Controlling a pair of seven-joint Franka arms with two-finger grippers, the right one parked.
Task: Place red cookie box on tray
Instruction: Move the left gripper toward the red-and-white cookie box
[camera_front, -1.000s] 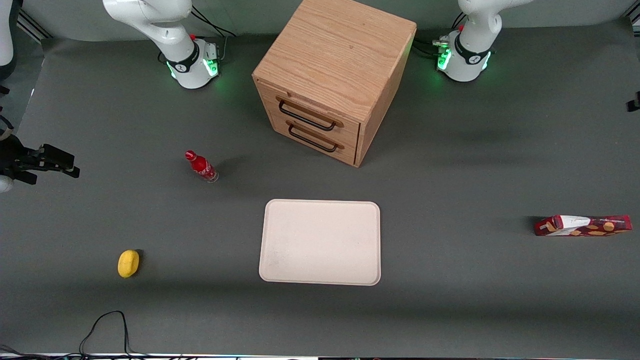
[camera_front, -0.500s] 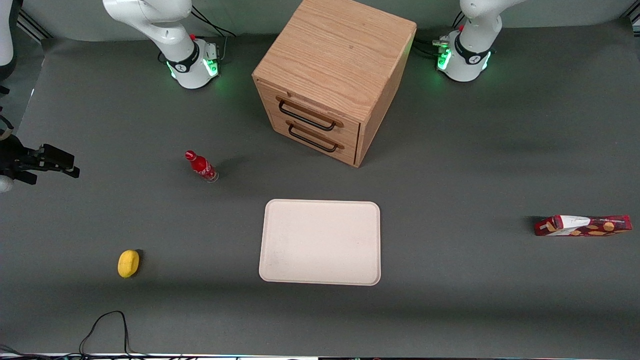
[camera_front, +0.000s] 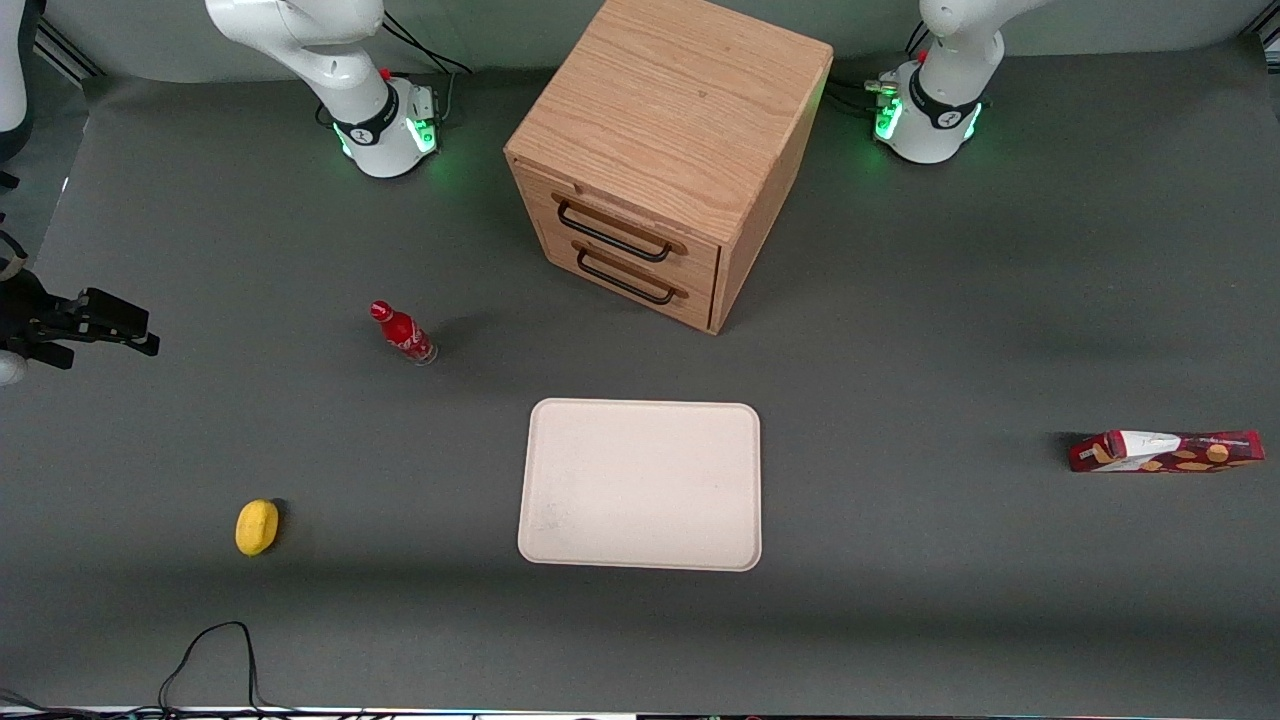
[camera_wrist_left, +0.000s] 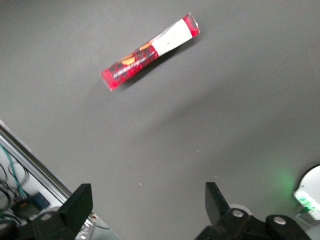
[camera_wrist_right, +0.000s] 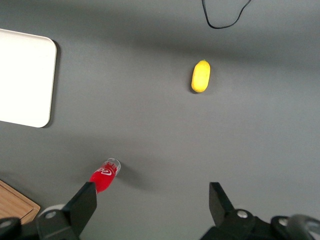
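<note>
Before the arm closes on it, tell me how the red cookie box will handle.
The red cookie box is a long narrow carton, so it is probably light and stiff. Gripped near one end it may swing. The open gripper is above the table, away from it.

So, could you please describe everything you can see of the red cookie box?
The red cookie box is a long, narrow dark red carton printed with tan cookies and a white label panel. It rests on the grey table toward the working arm's end, apart from the tray. The open end effector hovers high above it, untouched.
</note>
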